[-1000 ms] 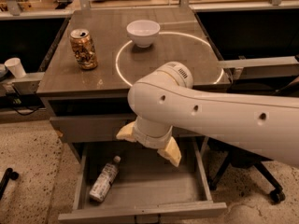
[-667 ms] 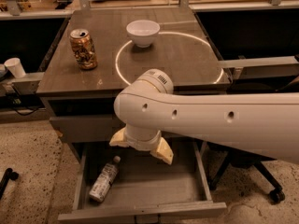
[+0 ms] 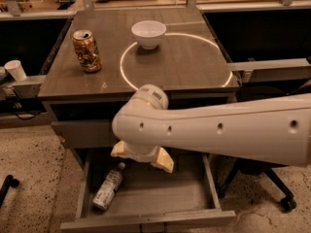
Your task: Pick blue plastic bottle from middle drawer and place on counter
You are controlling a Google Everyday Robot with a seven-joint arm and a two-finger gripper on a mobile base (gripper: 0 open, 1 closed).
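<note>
Bottle (image 3: pixel 108 187) pickup has not begun in the single camera view. The bottle lies on its side on the drawer (image 3: pixel 160 198) floor, against the left wall, with its white cap pointing up toward the back. The drawer is pulled fully open below the counter (image 3: pixel 184 62), so access is ready. Nothing is grasped, lifted or placed yet.

The gripper (image 3: pixel 141 160) hangs over the rear of the drawer, just under the counter's front edge, to the right of the bottle and above it. It does not touch the bottle. Its two cream fingers (image 3: pixel 164 161) stand spread apart with nothing between them. The thick white arm comes in from the right and hides much of the drawer's back.

On the counter a can (image 3: pixel 86 50) stands at the left and a white bowl (image 3: pixel 148 33) sits on the far edge of the white circle. Most of the circle is bare, which looks like room to set the bottle down.

What is left, by this reading, is the whole job: reach the bottle, close on it, lift it out and set it on the counter.

Compared with a second ago, the arm has swung left and the gripper sits a little lower, nearer the bottle. The bottle, can and bowl have not moved.
</note>
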